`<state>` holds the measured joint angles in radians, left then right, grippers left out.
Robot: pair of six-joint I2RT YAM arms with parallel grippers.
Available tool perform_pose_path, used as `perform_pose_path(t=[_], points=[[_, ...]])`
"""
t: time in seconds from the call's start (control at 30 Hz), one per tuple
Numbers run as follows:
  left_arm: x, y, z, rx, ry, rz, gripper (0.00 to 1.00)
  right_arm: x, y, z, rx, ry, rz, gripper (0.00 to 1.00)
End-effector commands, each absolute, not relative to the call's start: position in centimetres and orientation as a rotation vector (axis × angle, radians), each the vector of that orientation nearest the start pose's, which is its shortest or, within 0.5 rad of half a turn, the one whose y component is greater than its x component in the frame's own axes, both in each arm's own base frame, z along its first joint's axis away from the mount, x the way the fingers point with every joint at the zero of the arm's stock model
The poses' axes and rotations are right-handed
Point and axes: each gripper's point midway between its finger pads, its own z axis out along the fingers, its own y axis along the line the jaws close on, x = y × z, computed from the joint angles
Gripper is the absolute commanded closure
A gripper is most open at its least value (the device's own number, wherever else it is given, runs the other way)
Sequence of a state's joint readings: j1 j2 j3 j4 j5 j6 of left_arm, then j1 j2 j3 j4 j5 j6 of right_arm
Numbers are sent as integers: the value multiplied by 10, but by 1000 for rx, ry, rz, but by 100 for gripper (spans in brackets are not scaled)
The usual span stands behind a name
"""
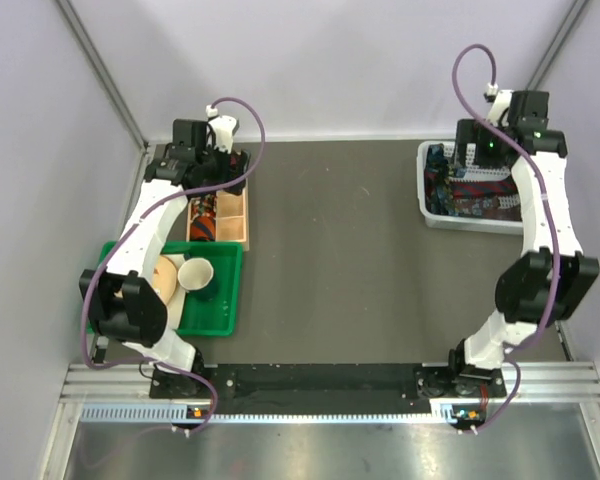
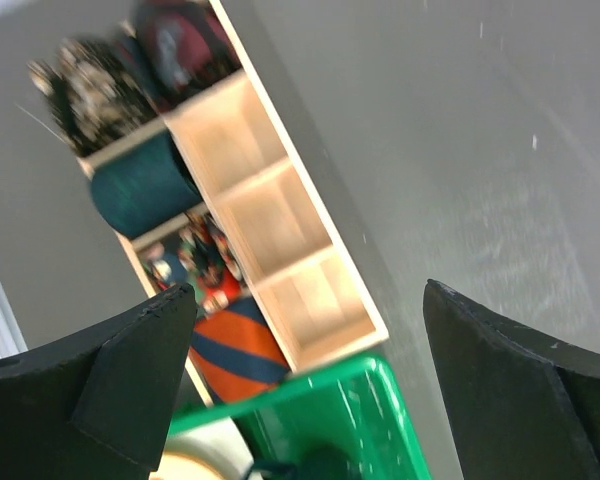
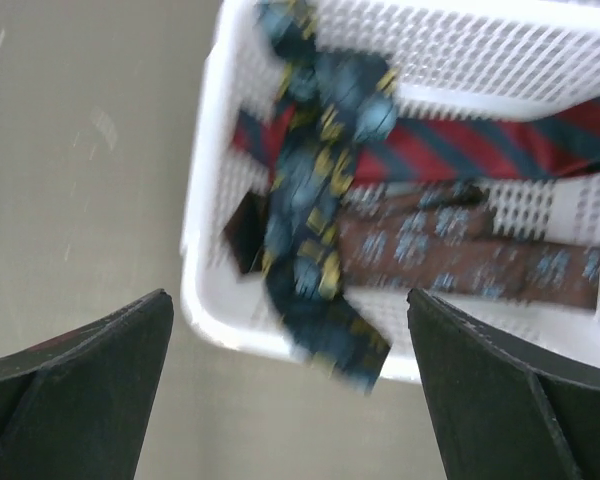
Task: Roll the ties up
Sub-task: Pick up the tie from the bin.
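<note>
Your right gripper (image 3: 290, 300) hangs over the far right corner of the counter (image 1: 340, 260), jaws spread wide with nothing between them, just above the white basket (image 3: 205, 200) that holds the unrolled ties. The dark blue tie (image 3: 315, 200), printed with pale blue and yellow motifs, lies across the others and droops over the basket's rim, its tip outside. Beneath it a red-and-navy striped tie (image 3: 460, 150) and a brown tie (image 3: 460, 255) with pale blue figures lie flat on the basket floor. Your left gripper (image 2: 308, 290) is over the far left corner, jaws likewise parted and holding nothing, above the wooden box (image 2: 280, 190). The box's column nearer the left edge carries coils: a dark patterned roll (image 2: 85, 90), a teal roll (image 2: 140, 190), a multicoloured roll (image 2: 195, 265) and an orange-and-navy striped roll (image 2: 235, 350); a dark red roll is in the other column. Both wrist views are blurred, so you cannot tell whether any fabric carries lettering. The green tray (image 2: 350, 410) sits just beside the box's near end, along the left edge, with a cup (image 1: 197, 273) in it. The basket sits close to the right edge, the box near the far edge, and the broad dark middle of the counter lies between them.
</note>
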<state>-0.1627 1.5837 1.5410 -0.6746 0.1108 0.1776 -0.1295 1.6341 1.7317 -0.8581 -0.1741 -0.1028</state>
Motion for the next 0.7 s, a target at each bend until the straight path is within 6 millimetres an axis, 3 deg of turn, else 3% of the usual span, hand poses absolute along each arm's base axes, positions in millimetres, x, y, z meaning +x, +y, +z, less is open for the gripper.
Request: perform_pose_path(t=[0.0,0.1,0.13,0.2,0.23,0.3,0.33,0.57,0.67], points=[[445,-86,290,371,2021,-120,1,475,-45,273,81,2257,75,1],[450,-85,288,364,2013,-109,1,501,-48,272,77,2239,79,1],[451,-85,287,367,2016,-107,1,511,-49,255,79,2267,84,1],[453,-84,283,387,2026,-96,1,526,-52,250,121,2256,93,1],[453,-83,280,391,2036,-89,1,535,-52,233,120,2283,95,1],[454,-82,276,398,2050,-80,1,547,-54,227,119,2278,94,1],[454,-82,274,396,2058,-76,1,553,-53,210,120,2304,106,1],[451,-81,249,410,2173,-77,1,579,-54,167,100,2342,59,1],[449,-83,244,424,2199,-92,1,588,-55,159,103,2340,44,1]])
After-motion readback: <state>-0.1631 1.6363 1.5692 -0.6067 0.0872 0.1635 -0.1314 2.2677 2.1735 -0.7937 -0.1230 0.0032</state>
